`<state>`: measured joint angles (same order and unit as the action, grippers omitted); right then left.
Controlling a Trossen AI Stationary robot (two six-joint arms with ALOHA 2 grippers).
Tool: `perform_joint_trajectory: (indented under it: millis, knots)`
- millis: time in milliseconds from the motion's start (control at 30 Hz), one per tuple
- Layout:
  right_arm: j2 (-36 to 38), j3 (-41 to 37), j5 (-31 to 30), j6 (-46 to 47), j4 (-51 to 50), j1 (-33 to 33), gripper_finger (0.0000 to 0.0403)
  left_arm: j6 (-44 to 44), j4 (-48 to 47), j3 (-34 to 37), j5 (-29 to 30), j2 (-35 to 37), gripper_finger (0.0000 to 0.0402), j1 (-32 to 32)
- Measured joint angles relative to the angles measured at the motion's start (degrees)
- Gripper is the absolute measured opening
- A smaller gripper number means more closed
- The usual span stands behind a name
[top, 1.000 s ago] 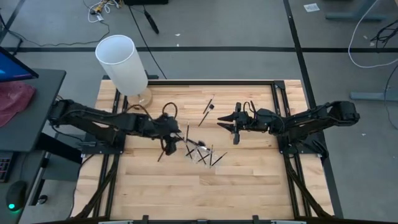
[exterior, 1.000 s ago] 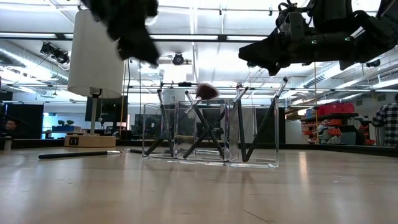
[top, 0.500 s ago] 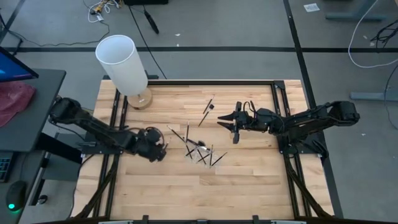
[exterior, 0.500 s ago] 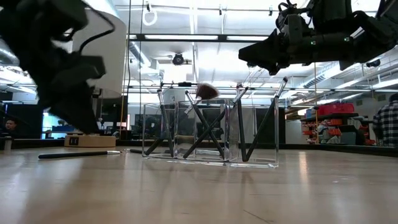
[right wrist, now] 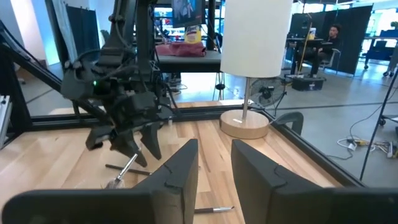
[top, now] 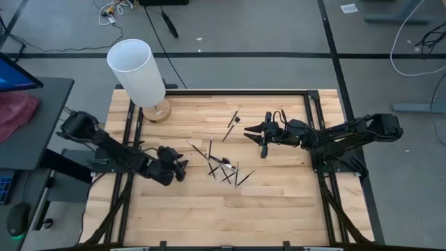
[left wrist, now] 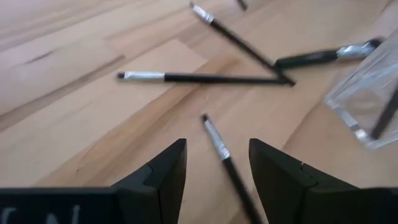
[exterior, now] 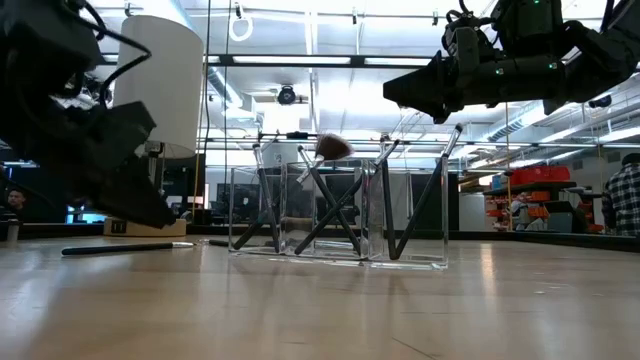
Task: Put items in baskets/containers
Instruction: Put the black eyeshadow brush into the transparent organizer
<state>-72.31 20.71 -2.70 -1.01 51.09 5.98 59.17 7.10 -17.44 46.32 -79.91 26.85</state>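
Far left corner of the tabletop (top: 279, 202) has a tall white lamp (top: 137, 72) on a round wooden base, off by itself.

The left hand (top: 178, 169) sits low over the left-middle of the wood. In its own wrist view the two dark fingers (left wrist: 163, 180) stand apart with nothing between them, so it's partly open and empty. Right in front of it, a few thin black brushes lie loose on the wood: one brush (left wrist: 226, 158) runs just ahead of the gap between the fingers, a second one (left wrist: 202, 78) lies crosswise beyond it, and a third (left wrist: 239, 42) slants across that one's end. From the low view you can also see a brush on the wood (exterior: 125, 247) left of the holder.

In the middle is the clear plastic holder (exterior: 340, 212), really hard to spot from above (top: 228, 171), with several brushes leaning crossed inside its compartments, one with a fluffy brownish tip (exterior: 333, 147) poking up. Two more loose brushes lie on the far side of the holder, a bit apart.

The right hand (top: 255, 131) hangs up in the air to the right of the holder, clear of the wood. Its fingers (right wrist: 180, 171) are only a narrow gap apart and hold nothing.

A person in a plaid shirt (exterior: 624, 200) shows in the room at far right.
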Motion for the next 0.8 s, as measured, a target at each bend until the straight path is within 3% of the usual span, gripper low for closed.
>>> perform_joint_trajectory:
  millis: [467,800]
  knots:
    - [0.0,0.0,0.1,0.5,0.9,0.0,0.0098,0.2,3.1,-4.0,0.8,-14.0,0.0175,1.2]
    - [0.0,0.0,0.1,0.5,1.5,0.0,0.0098,5.2,3.0,-2.0,1.5,-14.4,0.0117,3.8]
